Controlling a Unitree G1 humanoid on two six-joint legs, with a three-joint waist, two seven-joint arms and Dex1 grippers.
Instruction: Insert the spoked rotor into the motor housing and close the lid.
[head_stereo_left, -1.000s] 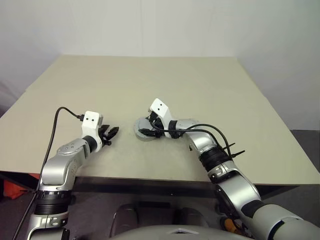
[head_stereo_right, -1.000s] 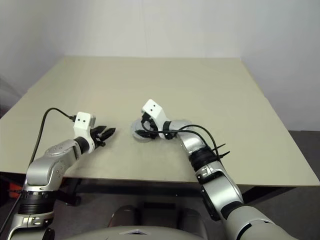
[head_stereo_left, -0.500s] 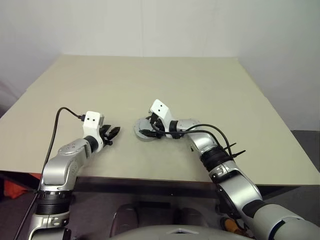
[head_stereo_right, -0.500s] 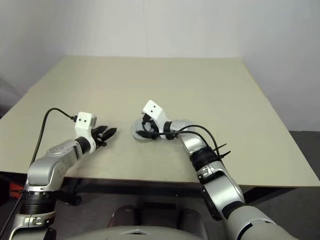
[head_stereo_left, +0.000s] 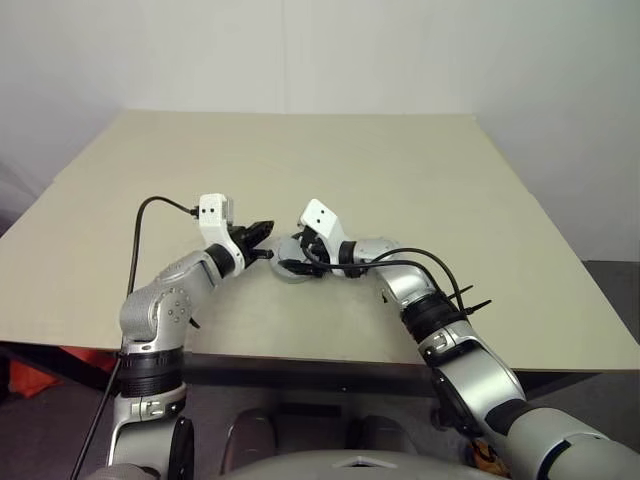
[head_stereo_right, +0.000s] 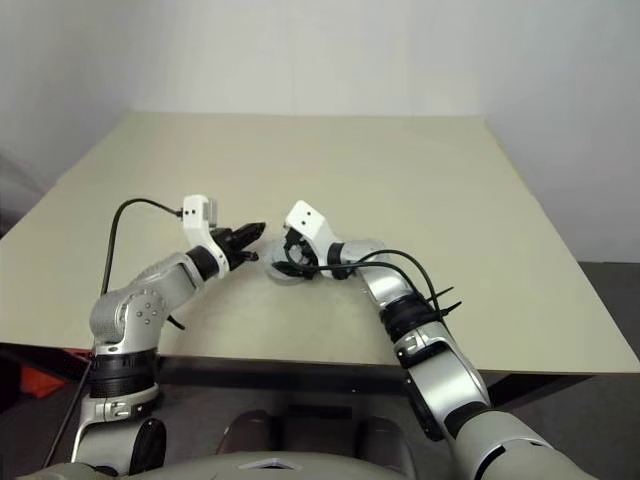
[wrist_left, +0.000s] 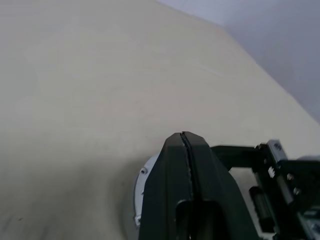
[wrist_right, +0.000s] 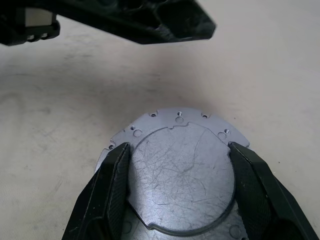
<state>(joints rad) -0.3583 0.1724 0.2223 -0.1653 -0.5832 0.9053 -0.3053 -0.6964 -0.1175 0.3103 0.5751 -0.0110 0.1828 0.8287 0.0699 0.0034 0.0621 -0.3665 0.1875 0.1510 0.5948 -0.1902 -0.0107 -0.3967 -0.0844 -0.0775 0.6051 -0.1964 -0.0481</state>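
Observation:
A silvery round lid (wrist_right: 181, 175), with small holes round its rim and a raised round face, lies flat on the table (head_stereo_left: 400, 170) near the front edge. My right gripper (wrist_right: 178, 147) reaches over it from the right. Its fingers (wrist_right: 112, 190) press against both sides of the raised face. My left gripper (head_stereo_left: 266, 230) is shut with nothing in it. It hovers just left of the lid (head_stereo_left: 281, 264), tips at the rim. From the left wrist a sliver of the lid (wrist_left: 142, 185) shows beside the shut fingertips (wrist_left: 175, 150). The motor housing and spoked rotor are hidden.
The beige table stretches wide behind and to both sides of the lid. Its front edge (head_stereo_left: 300, 355) runs close below both arms. A black cable (head_stereo_left: 135, 250) loops off the left wrist and another (head_stereo_left: 430, 262) off the right forearm.
My left gripper has swung right and up across the table to the lid's left rim, and its fingers have gone from open to shut. The right gripper and lid have stayed put.

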